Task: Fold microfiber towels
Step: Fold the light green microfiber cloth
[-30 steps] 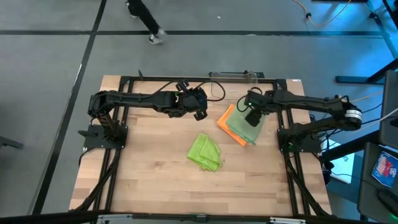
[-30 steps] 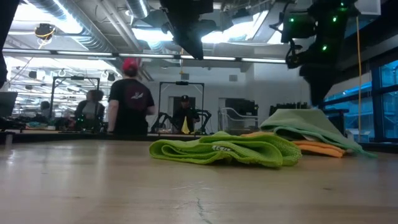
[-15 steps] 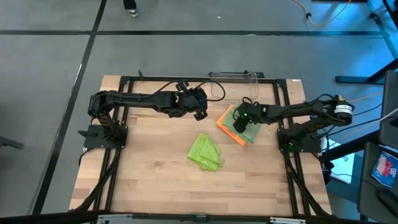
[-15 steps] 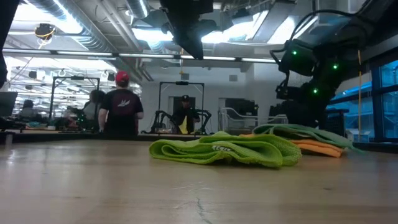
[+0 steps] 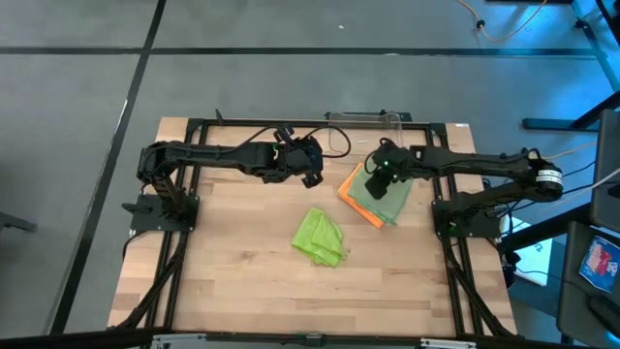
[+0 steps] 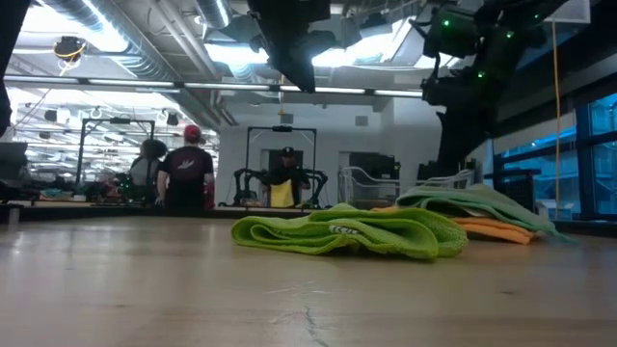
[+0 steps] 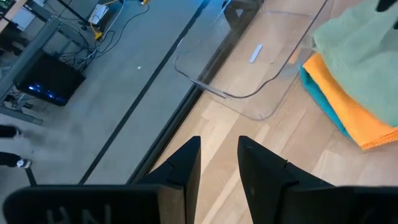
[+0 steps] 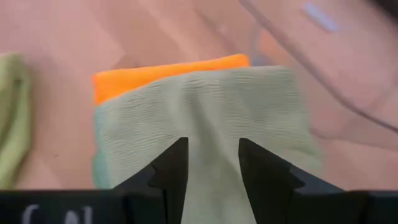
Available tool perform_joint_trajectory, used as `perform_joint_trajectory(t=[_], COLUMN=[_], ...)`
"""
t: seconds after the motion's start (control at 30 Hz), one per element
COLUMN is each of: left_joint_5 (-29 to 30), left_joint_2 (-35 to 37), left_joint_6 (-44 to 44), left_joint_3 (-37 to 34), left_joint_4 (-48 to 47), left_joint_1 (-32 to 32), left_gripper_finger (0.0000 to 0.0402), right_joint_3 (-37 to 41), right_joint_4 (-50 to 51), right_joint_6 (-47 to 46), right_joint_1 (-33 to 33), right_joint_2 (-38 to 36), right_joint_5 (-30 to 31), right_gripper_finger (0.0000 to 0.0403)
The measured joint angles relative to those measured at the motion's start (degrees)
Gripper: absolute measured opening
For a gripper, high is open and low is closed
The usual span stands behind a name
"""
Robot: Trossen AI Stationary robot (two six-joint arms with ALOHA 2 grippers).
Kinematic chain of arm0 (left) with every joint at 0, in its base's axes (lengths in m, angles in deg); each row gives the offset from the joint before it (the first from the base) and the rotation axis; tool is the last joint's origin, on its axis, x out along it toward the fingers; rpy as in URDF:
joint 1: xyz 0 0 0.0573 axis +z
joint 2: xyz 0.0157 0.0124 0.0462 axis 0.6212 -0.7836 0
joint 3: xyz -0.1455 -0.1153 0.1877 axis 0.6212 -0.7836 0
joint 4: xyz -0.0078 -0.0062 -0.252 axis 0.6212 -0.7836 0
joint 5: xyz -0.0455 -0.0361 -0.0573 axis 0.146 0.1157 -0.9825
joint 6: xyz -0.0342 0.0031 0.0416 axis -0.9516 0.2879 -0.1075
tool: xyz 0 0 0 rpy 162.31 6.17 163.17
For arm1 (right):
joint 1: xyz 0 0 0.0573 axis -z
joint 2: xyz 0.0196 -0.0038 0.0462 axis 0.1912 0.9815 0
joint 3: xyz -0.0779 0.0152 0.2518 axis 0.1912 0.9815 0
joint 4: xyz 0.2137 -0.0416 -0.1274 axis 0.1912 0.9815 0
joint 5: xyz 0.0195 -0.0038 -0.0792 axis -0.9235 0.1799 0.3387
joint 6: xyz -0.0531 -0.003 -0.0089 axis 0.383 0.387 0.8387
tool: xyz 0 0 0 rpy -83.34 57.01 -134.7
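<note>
The right end effector (image 5: 380, 171) hangs directly over the stack of towels at the far right part of the desk (image 5: 242, 271). In its wrist view its two fingers (image 8: 171, 168) stand apart with a clear gap, and nothing is caught between them; the pale sage green towel (image 8: 205, 118) lies just below, spread across the stack. Under it an orange towel (image 8: 161, 71) shows along one edge, and a strip of teal towel (image 7: 323, 102) shows under the orange one in the left wrist view.

The lime green towel (image 5: 320, 236) lies crumpled on the desk, nearer the front edge than the right end effector and well apart from the stack. The left end effector (image 5: 312, 174) hovers to the other side of the stack, its fingers (image 7: 186, 165) slightly parted and holding nothing. The clear plastic bin (image 7: 249, 68) sits beyond it at the far edge.

These cloths look light, limp and thick-piled. They should drape and sag when lifted, and the pile probably clings to the layer beneath, so a deep pinch risks dragging the orange towel along. A shallow pinch at a free corner or edge of the sage towel seems the better hold. The lime one would need spreading flat first.
</note>
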Motion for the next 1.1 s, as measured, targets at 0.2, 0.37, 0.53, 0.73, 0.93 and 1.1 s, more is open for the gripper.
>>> perform_joint_trajectory(t=[0.2, 0.37, 0.53, 0.73, 0.93, 1.1], left_joint_5=[0.0, 0.0, -1.3, -13.9, -14.6, -14.6], left_joint_2=[0.0, 0.0, 0.0, 0.0, 0.0, 0.0], left_joint_6=[-0.9, -3.2, -8.8, -6.3, -4.2, -8.7], left_joint_3=[0.0, 0.0, 0.0, -3.9, -8.3, -8.9], left_joint_4=[-6.6, -11.2, -17.3, -13.6, -12.5, -12.3], left_joint_1=[-0.1, -2.2, -6.1, -10.7, -17.4, -23.3], left_gripper_finger=[0.0098, 0.0098, 0.0098, 0.0098, 0.0098, 0.0098], right_joint_3=[4.8, 8.2, 8.9, 8.9, 8.9, 8.9], right_joint_4=[-11.9, -28.0, -35.8, -40.1, -40.7, -41.2], right_joint_6=[1.2, 7.9, 12.1, 12.5, 12.4, 12.4], right_joint_1=[-4.4, -10.3, -15.1, -18.2, -19.7, -19.7], right_joint_2=[1.1, 3.0, 5.0, 7.7, 9.9, 10.8], right_joint_5=[-9.5, -15.0, -15.0, -15.0, -14.9, -14.9], right_gripper_finger=[0.0144, 0.0144, 0.0144, 0.0144, 0.0144, 0.0144])
